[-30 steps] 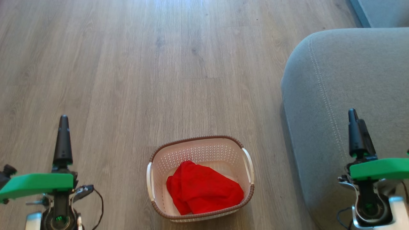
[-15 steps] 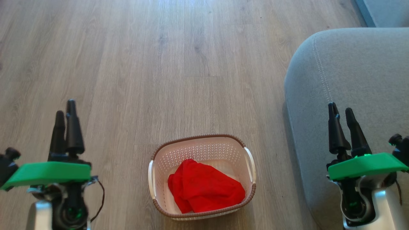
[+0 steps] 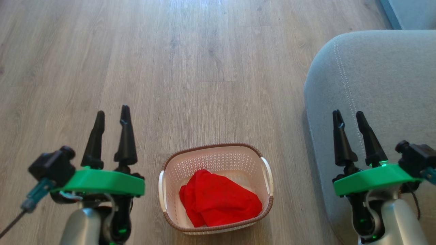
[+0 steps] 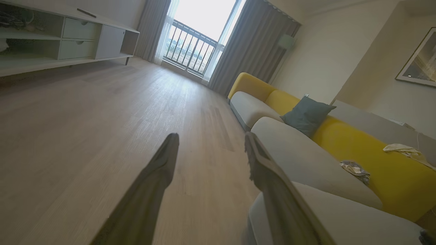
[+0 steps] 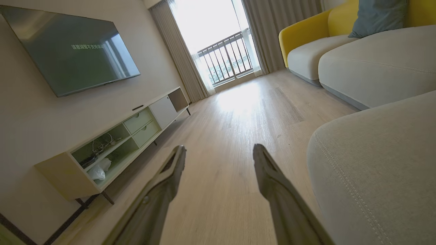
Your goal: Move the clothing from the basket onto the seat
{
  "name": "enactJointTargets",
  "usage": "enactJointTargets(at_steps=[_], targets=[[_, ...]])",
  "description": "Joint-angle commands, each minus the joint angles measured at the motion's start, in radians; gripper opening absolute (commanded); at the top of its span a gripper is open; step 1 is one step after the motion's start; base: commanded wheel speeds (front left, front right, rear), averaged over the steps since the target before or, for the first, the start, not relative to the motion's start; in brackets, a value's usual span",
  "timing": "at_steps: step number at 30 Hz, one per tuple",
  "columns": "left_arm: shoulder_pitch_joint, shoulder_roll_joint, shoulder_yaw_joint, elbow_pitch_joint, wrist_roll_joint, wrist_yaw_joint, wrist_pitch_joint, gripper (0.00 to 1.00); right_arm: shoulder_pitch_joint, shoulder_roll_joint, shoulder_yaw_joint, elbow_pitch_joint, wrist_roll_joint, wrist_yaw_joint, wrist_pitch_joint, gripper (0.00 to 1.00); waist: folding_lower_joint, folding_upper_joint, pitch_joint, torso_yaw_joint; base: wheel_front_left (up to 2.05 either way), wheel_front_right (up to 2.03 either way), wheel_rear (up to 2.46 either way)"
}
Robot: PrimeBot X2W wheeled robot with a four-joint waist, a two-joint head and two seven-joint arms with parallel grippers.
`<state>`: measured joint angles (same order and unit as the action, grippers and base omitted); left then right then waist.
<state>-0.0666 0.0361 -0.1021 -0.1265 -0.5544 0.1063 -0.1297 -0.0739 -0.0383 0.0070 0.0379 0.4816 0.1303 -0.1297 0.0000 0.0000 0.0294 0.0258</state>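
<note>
The left gripper (image 3: 112, 110) has its two dark fingers spread apart with nothing between them, and it hangs above the wooden floor (image 3: 204, 68). The right gripper (image 3: 347, 113) is in the same state: two fingers parted and empty. It hangs over the edge of the seat (image 3: 381, 78), near the line of pale stitching.

Between the two grippers, and nearer to the robot than their fingertips, one basket (image 3: 211, 147) stands on the floor. It is just to the right of the left gripper and well apart from the right gripper, on its left side. The basket has two white handles, one on each side. Inside it lies the clothing (image 3: 221, 202) as one red heap. How many pieces are in the heap I cannot tell.

The seat is one large grey cushion with a rounded corner. It is to the right of the basket and does not touch it.

Beyond the right gripper's fingers, the right wrist view shows one television (image 5: 68, 51) on the wall and one long low cabinet (image 5: 129, 136) below it.
</note>
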Motion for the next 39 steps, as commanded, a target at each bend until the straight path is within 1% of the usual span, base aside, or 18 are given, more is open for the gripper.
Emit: enactJointTargets(at_steps=[1,4,7,9,10,17,19,24,29,39], targets=[[-0.050,0.011,0.002,-0.042,0.052,0.016,-0.018,1.00,-0.057,-0.010,0.026,-0.033,-0.048,0.000,-0.017,1.00,0.0000,0.0000,-0.001,0.000,0.00,0.00,0.00],[-0.049,0.024,-0.038,-0.029,0.118,0.037,-0.026,1.00,-0.056,-0.010,0.039,-0.018,-0.091,0.000,-0.026,1.00,0.0000,0.0000,-0.002,0.000,0.00,0.00,0.00],[-0.048,0.045,-0.085,-0.004,0.170,0.068,-0.035,1.00,-0.053,-0.010,0.048,0.007,-0.125,0.000,-0.034,1.00,0.0000,0.0000,-0.004,-0.001,0.00,0.00,0.00],[-0.045,0.053,-0.111,0.021,0.189,0.091,-0.041,1.00,-0.053,-0.010,0.054,0.028,-0.150,0.000,-0.040,1.00,0.0000,0.0000,-0.007,-0.002,0.00,0.00,0.00],[-0.045,0.053,-0.111,0.021,0.189,0.091,-0.041,1.00,-0.053,-0.010,0.054,0.028,-0.150,0.000,-0.040,1.00,0.0000,0.0000,-0.007,-0.002,0.00,0.00,0.00],[-0.041,0.074,-0.172,0.095,0.262,0.150,-0.061,1.00,-0.050,-0.011,0.066,0.125,-0.244,0.000,-0.061,1.00,0.0000,0.0000,-0.014,-0.004,0.00,0.00,0.00],[-0.039,0.078,-0.187,0.120,0.280,0.160,-0.067,1.00,-0.052,-0.011,0.066,0.158,-0.266,0.000,-0.067,1.00,0.0000,0.0000,-0.016,-0.004,0.00,0.00,0.00],[-0.032,0.076,-0.212,0.187,0.313,0.150,-0.082,1.00,-0.062,-0.011,0.072,0.226,-0.311,0.000,-0.082,1.00,0.0000,0.0000,-0.022,-0.004,0.00,0.00,0.00],[-0.031,0.066,-0.223,0.230,0.364,0.137,-0.097,1.00,-0.075,-0.011,0.081,0.261,-0.368,0.000,-0.096,1.00,0.0000,0.0000,-0.024,-0.003,0.00,0.00,0.00],[-0.034,0.048,-0.227,0.246,0.491,0.127,-0.126,1.00,-0.094,-0.012,0.094,0.292,-0.498,0.000,-0.126,1.00,0.0000,0.0000,-0.020,0.004,0.00,0.00,0.00]])
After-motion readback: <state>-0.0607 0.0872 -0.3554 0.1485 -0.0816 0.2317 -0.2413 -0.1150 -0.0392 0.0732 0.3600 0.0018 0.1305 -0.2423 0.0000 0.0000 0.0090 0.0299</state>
